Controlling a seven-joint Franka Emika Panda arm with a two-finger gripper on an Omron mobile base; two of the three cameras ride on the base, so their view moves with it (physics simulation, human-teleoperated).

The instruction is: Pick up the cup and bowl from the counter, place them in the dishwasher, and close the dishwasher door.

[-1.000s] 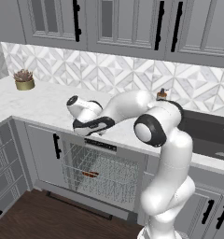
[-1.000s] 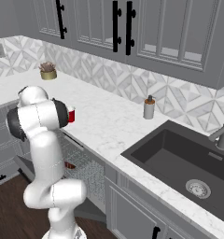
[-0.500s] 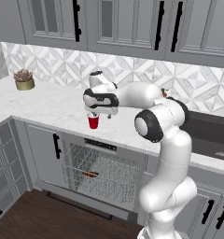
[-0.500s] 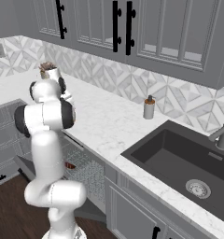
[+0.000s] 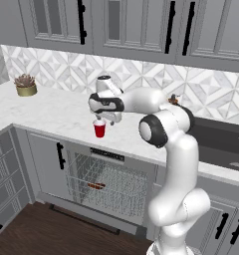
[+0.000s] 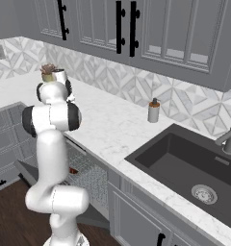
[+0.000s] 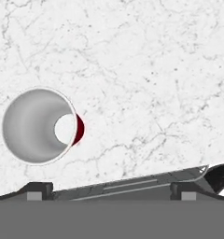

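Writing or brand marks cannot be made out on anything here. The cup (image 5: 99, 128) stands upright on the counter (image 5: 52, 112), just left of centre in the left base view, close to the counter's front edge and just above the dishwasher (image 5: 110, 185). From the hand view the cup (image 7: 38, 126) sits at the left middle of the frame, seen from above: a white rim and a pale, empty inside, with a sliver of red wall on its right side. Bare marble lies all round it, so there is open room on every side.

The gripper (image 5: 105, 117) hangs above and a little to the right of the cup in the left base view, pointing down, not touching it. Its fingers (image 7: 39, 190) rise at the bottom corners of the hand view, spread wide with nothing between them.

The dishwasher stands open at the lower centre of the left base view, its grey wire rack showing. The bowl (image 5: 96, 186) lies low in that rack, a small dark reddish shape; in the right base view a red spot (image 6: 73, 170) shows behind the arm. The dishwasher door (image 5: 81, 215) lies lowered along the bottom.

A potted plant (image 5: 25, 85) sits at the far left, a soap dispenser (image 6: 153, 111) near the wall, and a dark sink (image 6: 194, 166) at the right.
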